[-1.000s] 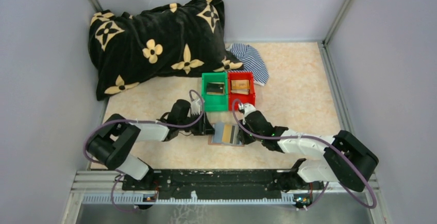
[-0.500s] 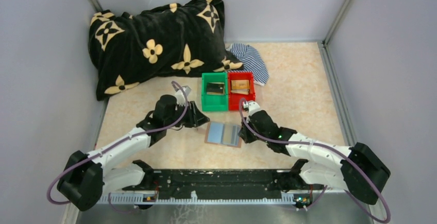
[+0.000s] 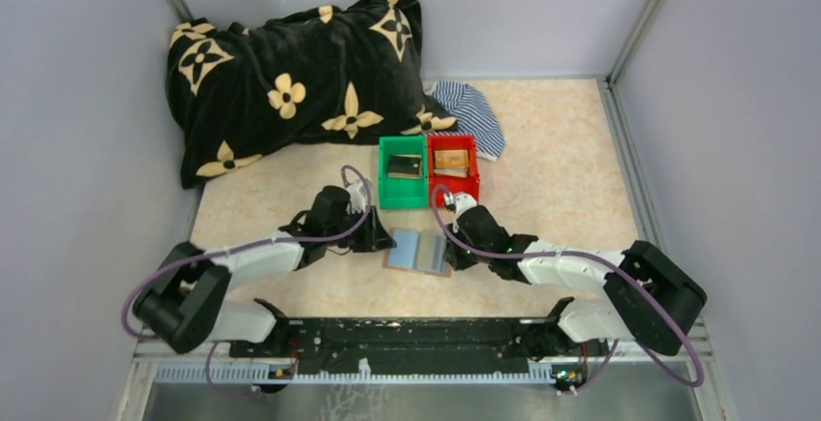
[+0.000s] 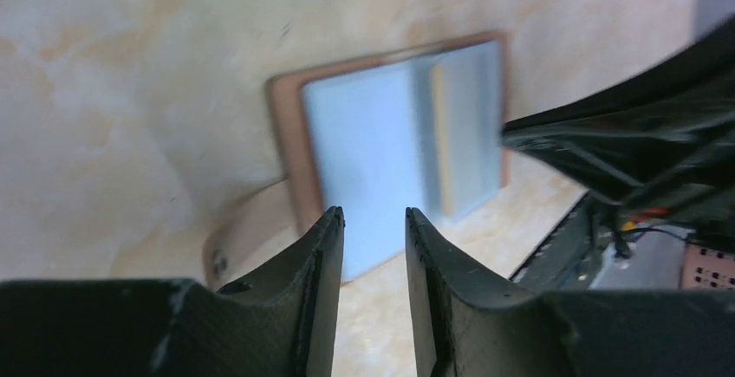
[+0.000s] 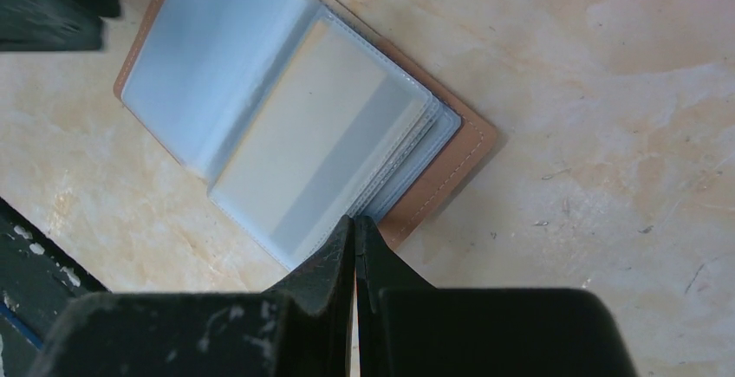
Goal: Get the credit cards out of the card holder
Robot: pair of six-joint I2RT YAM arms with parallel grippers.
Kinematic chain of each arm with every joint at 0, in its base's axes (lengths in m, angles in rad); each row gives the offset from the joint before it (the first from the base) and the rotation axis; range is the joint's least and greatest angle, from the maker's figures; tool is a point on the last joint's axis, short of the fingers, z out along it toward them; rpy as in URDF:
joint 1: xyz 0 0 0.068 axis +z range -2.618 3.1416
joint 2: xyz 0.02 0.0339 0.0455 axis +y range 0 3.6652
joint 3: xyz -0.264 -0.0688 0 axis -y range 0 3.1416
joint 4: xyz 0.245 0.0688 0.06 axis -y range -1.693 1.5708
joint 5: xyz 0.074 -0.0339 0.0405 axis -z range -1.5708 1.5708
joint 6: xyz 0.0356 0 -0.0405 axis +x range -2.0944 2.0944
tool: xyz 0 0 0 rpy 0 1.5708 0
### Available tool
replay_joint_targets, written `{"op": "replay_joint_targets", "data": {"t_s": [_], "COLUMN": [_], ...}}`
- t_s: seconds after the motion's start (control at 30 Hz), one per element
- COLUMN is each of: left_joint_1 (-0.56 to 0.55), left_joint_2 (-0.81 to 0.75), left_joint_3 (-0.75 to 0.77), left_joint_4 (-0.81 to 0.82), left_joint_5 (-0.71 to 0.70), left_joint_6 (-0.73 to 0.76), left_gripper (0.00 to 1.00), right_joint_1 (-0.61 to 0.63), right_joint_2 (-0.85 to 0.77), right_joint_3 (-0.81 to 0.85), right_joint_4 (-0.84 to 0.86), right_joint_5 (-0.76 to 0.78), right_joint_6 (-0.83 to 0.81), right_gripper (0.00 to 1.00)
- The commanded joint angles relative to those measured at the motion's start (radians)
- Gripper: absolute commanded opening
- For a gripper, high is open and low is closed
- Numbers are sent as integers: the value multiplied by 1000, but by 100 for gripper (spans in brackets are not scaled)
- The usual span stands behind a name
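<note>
Card holder (image 3: 418, 250): brown, folded open, is lying flat on the tabletop (image 3: 562, 179) at lower centre of the overhead view, just below the two bins, with its blue-grey clear sleeves facing up. A brown rim is showing around the sleeves in both wrist views.

Sleeved card (image 5: 325, 130): tan-faced, is sitting inside the topmost clear sleeve on the half of the holder nearer the right arm. In the left wrist view it is showing only as a blurred tan strip.

Green-bin card (image 3: 405, 165): flat dark-and-tan piece, is lying on the floor of the green bin (image 3: 404, 200); its detail is too small to tell.

Red-bin card (image 3: 450, 159): tan, is lying on the floor of the red bin (image 3: 455, 189), which is touching the green bin's right side.

Left fingers (image 4: 332, 225): are standing slightly apart with a narrow gap and nothing between them, hanging at the holder's left edge. Whether they are touching it cannot be told.

Right fingers (image 5: 354, 230): are pressing together, tips meeting at the edge of the sleeve stack at lower centre of the right wrist view. Whether they are pinching a sleeve cannot be told.

Black blanket (image 3: 290, 82): cream flower print, is lying bunched at upper left.

Striped cloth (image 3: 474, 116): is lying just above the red bin
</note>
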Motion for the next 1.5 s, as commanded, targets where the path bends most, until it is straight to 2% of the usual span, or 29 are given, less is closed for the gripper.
{"op": "replay_joint_targets", "data": {"t_s": [0.0,0.27,0.67,1.07,1.47], "left_joint_1": [-2,-3,-4,-3,-3], "left_joint_2": [138,251,239,248,236], "left_joint_3": [-59,-87,-73,-69,-77], "left_joint_4": [57,108,84,90,87], "left_joint_5": [-3,14,25,35,28], "left_joint_6": [0,7,21,28,27], "left_gripper": [37,35,34,35,35], "right_joint_1": [2,2,2,2,2], "right_joint_2": [13,51,100,-87,-78], "right_joint_3": [32,48,55,94,166], "right_joint_4": [64,79,100,-47,-66], "right_joint_5": [-23,-37,-43,10,4], "right_joint_6": [0,-9,-9,-23,-42], "right_gripper": [0,0,0,0,0]}}
